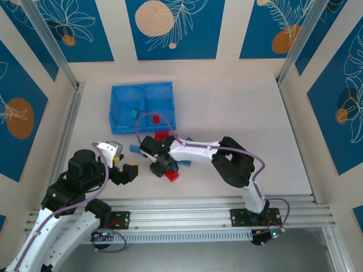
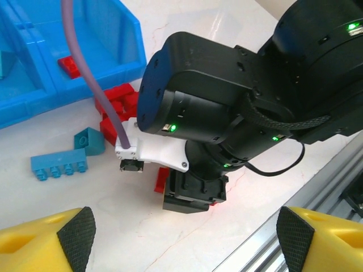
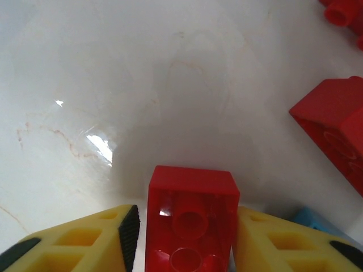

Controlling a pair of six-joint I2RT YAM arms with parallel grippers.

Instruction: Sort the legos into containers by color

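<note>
Right jaws flank a glossy red brick [image 3: 191,221] (hollow underside up).

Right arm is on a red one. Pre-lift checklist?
1. Red brick sits between the right claw fingers: ok.
2. Both pads pressed on it: cannot tell; a thin gap seems to show at one pad.
3. Left claw open, empty, apart from the right arm: ok.
4. Neighbouring loose red bricks are apart from the chosen one: ok.
5. Drop target known: ok; a red piece lies in the right compartment of the tray.
</note>
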